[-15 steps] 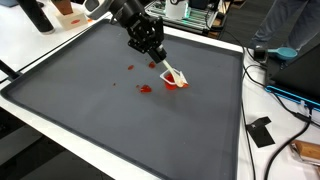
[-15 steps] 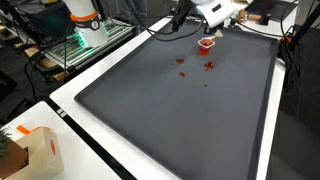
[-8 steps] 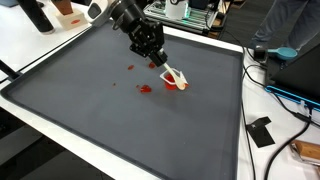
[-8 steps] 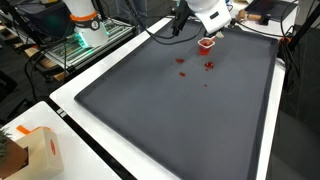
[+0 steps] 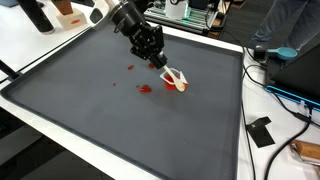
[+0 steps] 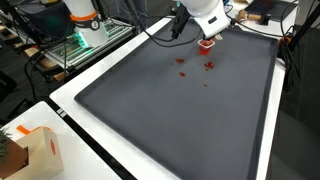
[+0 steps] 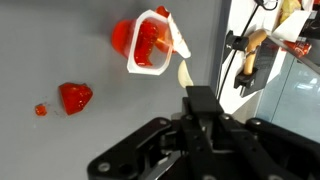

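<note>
- Wrist view: jelly cup (image 7: 148,45) at 11 o'clock of tool (image 7: 200,96), pale spoon (image 7: 185,74) reaching it; tool apart/together: can't tell.
- In an exterior view only: whole desk mat (image 5: 120,130); red blobs (image 5: 145,88) at 9 o'clock of cup.

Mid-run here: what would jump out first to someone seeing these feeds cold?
The small white plastic cup of red filling standing upright on the dark grey mat, toward its far edge, with red blobs spilled beside it. The black claw seems shut on a pale spoon.

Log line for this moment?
gripper: shut on spoon | cup: on mat, red filling | red bits: spilled beside cup
</note>
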You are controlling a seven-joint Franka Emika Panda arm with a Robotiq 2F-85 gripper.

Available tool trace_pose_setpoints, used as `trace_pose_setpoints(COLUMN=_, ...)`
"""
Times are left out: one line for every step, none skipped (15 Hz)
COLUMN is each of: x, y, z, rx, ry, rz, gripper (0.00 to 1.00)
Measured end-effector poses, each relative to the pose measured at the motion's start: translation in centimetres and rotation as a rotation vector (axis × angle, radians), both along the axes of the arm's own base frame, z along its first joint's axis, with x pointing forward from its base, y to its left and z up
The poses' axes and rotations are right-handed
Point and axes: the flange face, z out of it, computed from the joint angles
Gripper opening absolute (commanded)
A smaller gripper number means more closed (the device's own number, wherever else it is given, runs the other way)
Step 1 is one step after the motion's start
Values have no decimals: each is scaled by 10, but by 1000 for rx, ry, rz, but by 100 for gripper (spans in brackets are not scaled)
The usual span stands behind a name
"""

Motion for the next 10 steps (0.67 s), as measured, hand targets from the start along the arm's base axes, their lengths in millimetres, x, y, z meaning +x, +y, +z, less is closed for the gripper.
trace_pose_setpoints(x=0, y=0, z=-1, rx=-2, ry=1, rz=-1, gripper=3)
trace_pose_setpoints(x=0, y=0, z=-2, rx=-3, ry=1, rz=-2, gripper=3)
trace_pose_setpoints(x=0, y=0, z=-3, rx=-5, ry=2, rz=-4, gripper=3)
trace_pose_setpoints(x=-1, y=-1, z=-4, rx=-8, ry=1, rz=-6, gripper=3)
trace_pose_setpoints(x=-1, y=-1, z=-5, rx=-12, ry=0, rz=-10, gripper=3)
trace_pose_setpoints(x=-1, y=-2, z=-5, rx=-16, ry=-1, rz=-14, gripper=3)
trace_pose_setpoints(x=-1, y=-3, z=-5, rx=-19, ry=-3, rz=-16, gripper=3)
trace_pose_setpoints(x=0, y=-3, z=-5, rx=-23, ry=-6, rz=-20, gripper=3)
trace_pose_setpoints(x=0, y=-4, z=-4, rx=-27, ry=-10, rz=-24, gripper=3)
trace_pose_setpoints(x=1, y=-4, z=-4, rx=-32, ry=-14, rz=-27, gripper=3)
